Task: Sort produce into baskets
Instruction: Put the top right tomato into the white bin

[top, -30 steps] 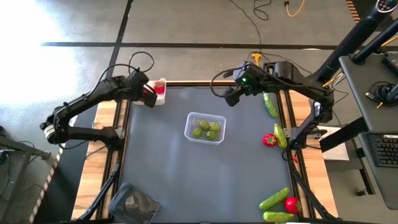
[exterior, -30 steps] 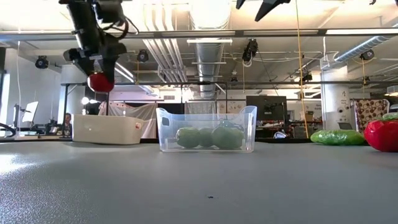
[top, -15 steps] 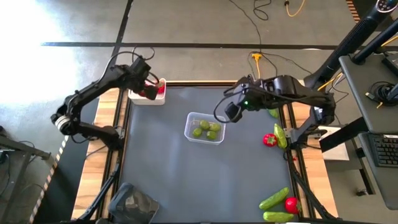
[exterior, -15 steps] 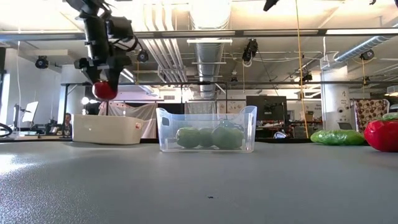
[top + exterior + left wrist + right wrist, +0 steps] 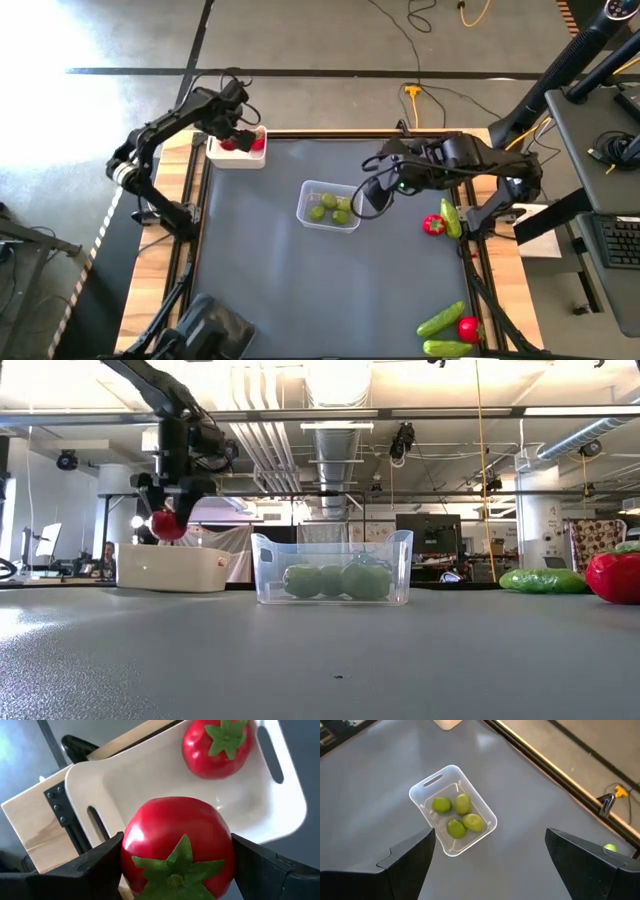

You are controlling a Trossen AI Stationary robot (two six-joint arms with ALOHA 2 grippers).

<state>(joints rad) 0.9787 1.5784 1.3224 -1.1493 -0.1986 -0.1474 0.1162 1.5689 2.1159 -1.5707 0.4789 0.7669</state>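
Glossy red tomato (image 5: 177, 845) with green top pinched in left fingers (image 5: 95, 865) over white tub (image 5: 150, 775), right fingers (image 5: 410, 862) spread

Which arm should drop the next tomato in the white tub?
Left. Its pincer is shut on a tomato above the white tub. The right pincer is open and empty above the clear tub.
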